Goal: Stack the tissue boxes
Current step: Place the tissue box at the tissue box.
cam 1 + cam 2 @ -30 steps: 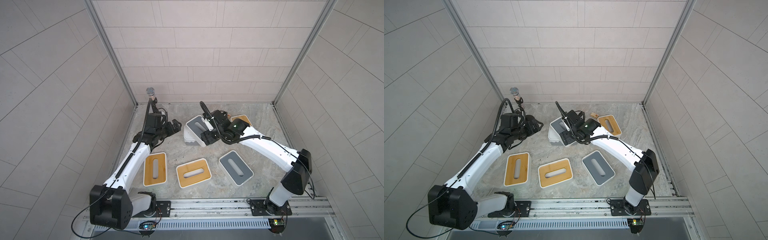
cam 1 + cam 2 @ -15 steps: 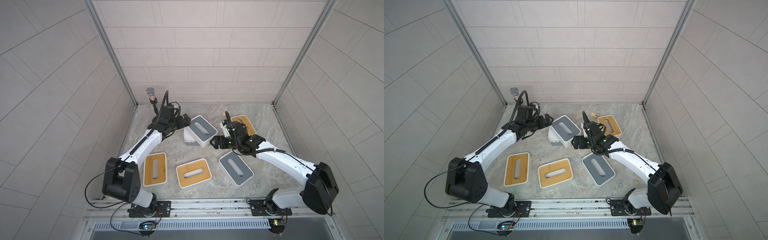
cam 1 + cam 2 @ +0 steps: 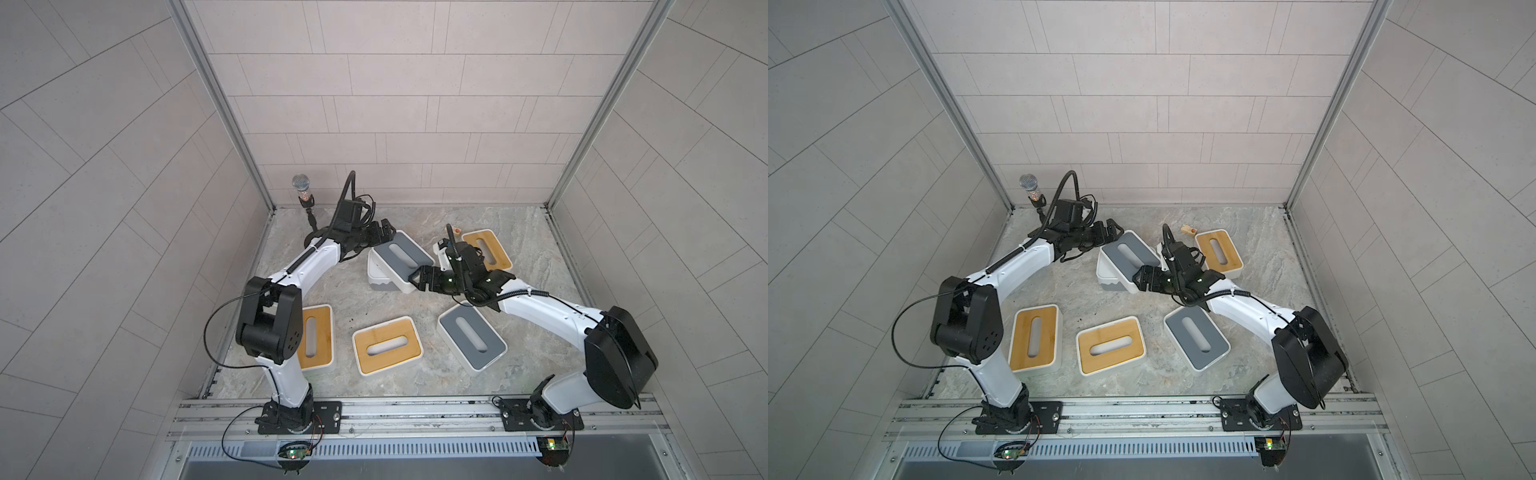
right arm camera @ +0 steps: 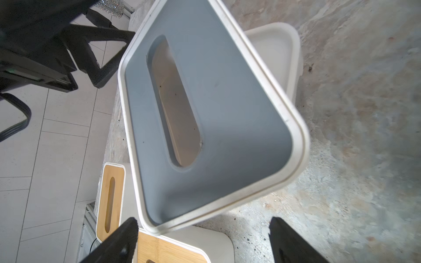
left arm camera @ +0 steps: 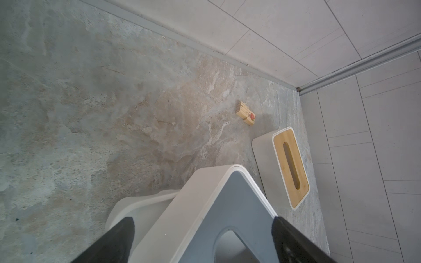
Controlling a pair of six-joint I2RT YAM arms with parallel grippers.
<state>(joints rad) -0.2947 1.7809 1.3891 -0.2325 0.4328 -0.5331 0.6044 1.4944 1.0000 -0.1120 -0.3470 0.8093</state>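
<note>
A grey-topped tissue box [image 3: 399, 257] [image 4: 227, 113] lies askew on an all-white tissue box [image 3: 376, 281] [image 5: 141, 205] at the back middle. My left gripper [image 3: 388, 232] [image 5: 202, 219] is open, and its fingers straddle the far end of the grey-topped box. My right gripper [image 3: 415, 281] [image 4: 203, 219] is open just short of that box's near end, holding nothing. A bamboo-topped box [image 3: 486, 249] [image 5: 291, 166] sits at the back right. Two more bamboo-topped boxes [image 3: 318, 336] [image 3: 386, 345] and another grey-topped box [image 3: 471, 336] lie along the front.
A small wooden block [image 3: 457, 229] [image 5: 246, 113] lies near the back wall beside the back-right box. A microphone [image 3: 301, 189] stands in the back left corner. Tiled walls close in three sides, and a metal rail [image 3: 415, 411] runs along the front.
My right gripper has let go of the grey-topped box and drawn back to its near end. My left arm has swung in from the left to the box's far end.
</note>
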